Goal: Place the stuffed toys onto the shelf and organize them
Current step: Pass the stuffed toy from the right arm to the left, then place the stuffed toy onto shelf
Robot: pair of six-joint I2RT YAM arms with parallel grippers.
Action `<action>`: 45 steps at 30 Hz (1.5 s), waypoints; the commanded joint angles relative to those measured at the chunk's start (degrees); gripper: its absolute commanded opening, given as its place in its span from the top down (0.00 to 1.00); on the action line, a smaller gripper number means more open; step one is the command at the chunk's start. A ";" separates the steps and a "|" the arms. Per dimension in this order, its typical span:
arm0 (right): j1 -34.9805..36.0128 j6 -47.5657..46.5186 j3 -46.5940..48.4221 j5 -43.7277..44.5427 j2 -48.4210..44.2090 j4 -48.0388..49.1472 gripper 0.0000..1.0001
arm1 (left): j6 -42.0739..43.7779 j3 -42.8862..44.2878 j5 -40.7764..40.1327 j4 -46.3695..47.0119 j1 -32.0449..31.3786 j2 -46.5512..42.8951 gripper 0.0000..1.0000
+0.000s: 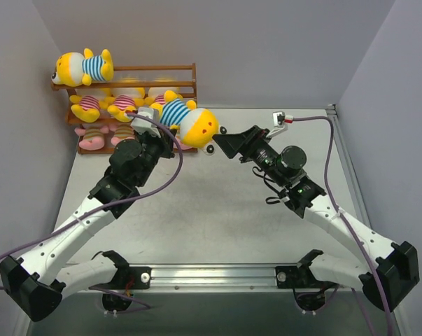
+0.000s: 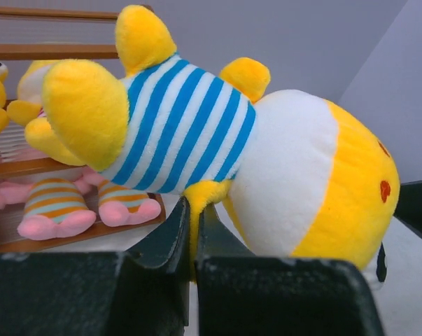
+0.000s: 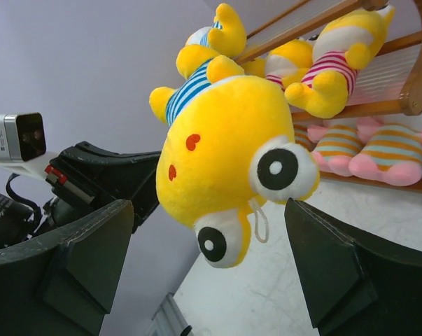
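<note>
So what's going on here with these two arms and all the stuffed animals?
The robot is stocking a wooden shelf with plush toys. Its left gripper pinches one limb of a big yellow toy in a blue-striped shirt, holding it in the air in front of the shelf. The right gripper is open, facing the toy's head without gripping it. A matching blue-striped toy lies on the top tier, yellow ones in pink stripes on the middle, pink ones on the bottom.

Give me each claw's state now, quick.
Left claw: shut on the blue-striped yellow toy, pinching one limb.
Right claw: open, straddling that toy's head without gripping it.
</note>
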 commanded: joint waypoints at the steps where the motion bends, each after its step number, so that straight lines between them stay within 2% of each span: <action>1: -0.08 -8.11 3.77 2.95 -5.11 -6.28 0.07 | 2.42 5.18 2.51 -1.54 2.15 -0.36 0.98; 4: -0.17 -13.64 5.79 5.76 -8.09 -14.79 0.06 | 1.37 7.73 4.96 -2.42 5.23 0.87 0.98; 7: -0.26 -18.13 6.94 9.10 -11.09 -19.98 0.06 | -0.74 10.02 7.60 -2.78 8.31 2.36 0.98; 13: -0.43 -23.23 7.47 15.69 -15.75 -27.47 0.04 | -2.76 18.36 7.61 -3.92 11.12 6.93 0.98; 16: -0.52 -24.11 7.03 16.40 -17.07 -29.32 0.04 | -5.57 22.76 6.03 -7.52 12.70 9.57 0.98; 26: -0.70 -27.01 6.32 17.28 -19.71 -33.37 0.04 | -13.13 29.36 -2.14 -5.60 16.39 15.99 0.98; 38: -0.87 -29.38 5.36 15.00 -20.42 -35.57 0.03 | -18.50 31.65 -14.44 5.12 17.28 24.51 0.98; 45: -1.05 -31.14 5.27 14.12 -19.80 -36.71 0.03 | -19.38 33.75 -18.14 10.31 17.36 30.04 0.98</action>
